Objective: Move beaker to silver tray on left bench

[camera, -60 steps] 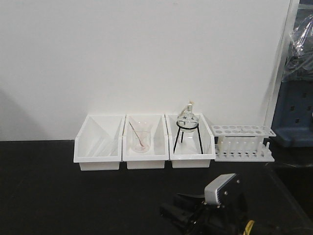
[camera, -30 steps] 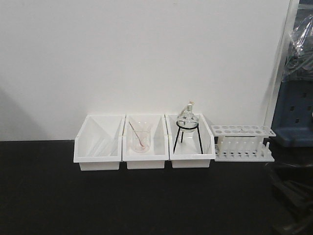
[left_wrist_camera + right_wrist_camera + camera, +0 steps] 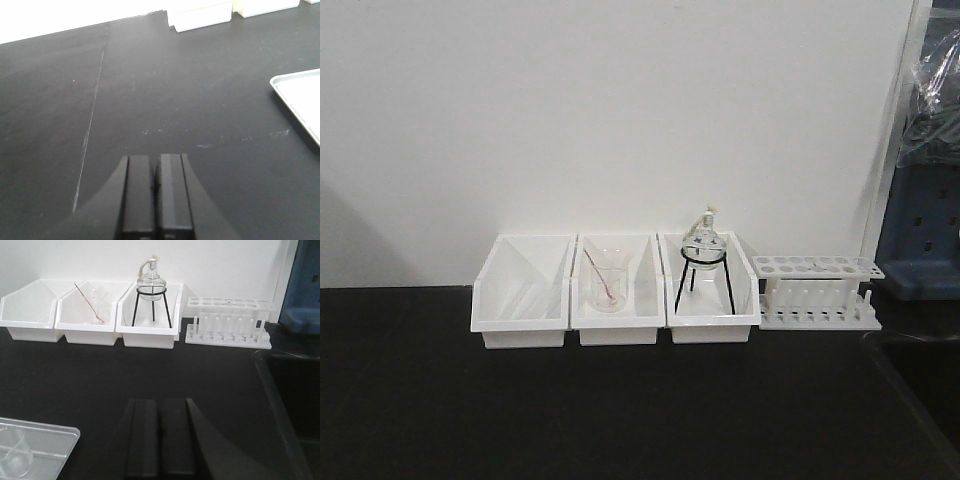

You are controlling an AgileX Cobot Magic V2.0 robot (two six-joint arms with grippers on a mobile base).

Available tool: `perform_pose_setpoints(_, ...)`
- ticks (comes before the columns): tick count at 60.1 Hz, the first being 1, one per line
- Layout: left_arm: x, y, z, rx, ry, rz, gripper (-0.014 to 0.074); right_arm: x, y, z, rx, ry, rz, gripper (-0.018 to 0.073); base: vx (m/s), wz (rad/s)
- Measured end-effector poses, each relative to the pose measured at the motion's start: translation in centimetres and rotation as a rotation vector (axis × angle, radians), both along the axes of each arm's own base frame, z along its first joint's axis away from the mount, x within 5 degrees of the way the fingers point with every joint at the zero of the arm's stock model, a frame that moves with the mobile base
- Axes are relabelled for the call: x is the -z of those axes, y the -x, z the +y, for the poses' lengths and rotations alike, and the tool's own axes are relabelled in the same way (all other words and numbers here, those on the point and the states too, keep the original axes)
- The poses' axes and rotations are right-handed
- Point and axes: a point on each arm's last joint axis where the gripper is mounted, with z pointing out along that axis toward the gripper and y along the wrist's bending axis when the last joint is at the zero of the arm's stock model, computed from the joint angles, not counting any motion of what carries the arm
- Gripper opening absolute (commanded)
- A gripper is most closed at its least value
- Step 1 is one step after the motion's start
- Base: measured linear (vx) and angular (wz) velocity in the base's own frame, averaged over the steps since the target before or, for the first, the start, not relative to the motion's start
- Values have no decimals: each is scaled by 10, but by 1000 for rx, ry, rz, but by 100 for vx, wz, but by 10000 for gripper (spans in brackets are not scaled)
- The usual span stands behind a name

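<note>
Tool (image 3: 160, 437) closed; beaker (image 3: 12, 452) edge-cropped.

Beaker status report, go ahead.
Both grippers, left and right, shut and empty. Beaker sits in a tray at right wrist view's lower left. Nothing blocking it.

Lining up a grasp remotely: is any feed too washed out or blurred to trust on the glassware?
Front view: soft; the rod beaker fades against its white bin. Left wrist: the wall strip is blown out and the tray glares. Right wrist: clearest, yet the beaker is faint, cut by the frame edge.
</note>
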Motion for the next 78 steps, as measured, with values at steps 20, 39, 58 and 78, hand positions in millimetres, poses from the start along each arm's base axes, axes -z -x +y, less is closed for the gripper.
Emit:
perform_pose_setpoints(20, 0, 0, 0, 0, 0, 0, 1, 1, 0, 0, 2, 1, 2, -12, 0, 0)
perform_pose_setpoints(39, 0, 0, 0, 0, 0, 0, 1, 2, 1, -1, 8, -17, 18, -11, 0, 0)
perform_pose_setpoints(58, 0, 0, 0, 0, 0, 0, 1, 9, 30, -5, -82, 81, 15, -11, 0, 0)
perform_pose_setpoints(78, 0, 0, 0, 0, 0, 0, 1, 69, 44, -14, 24, -17, -5, -11, 0, 0)
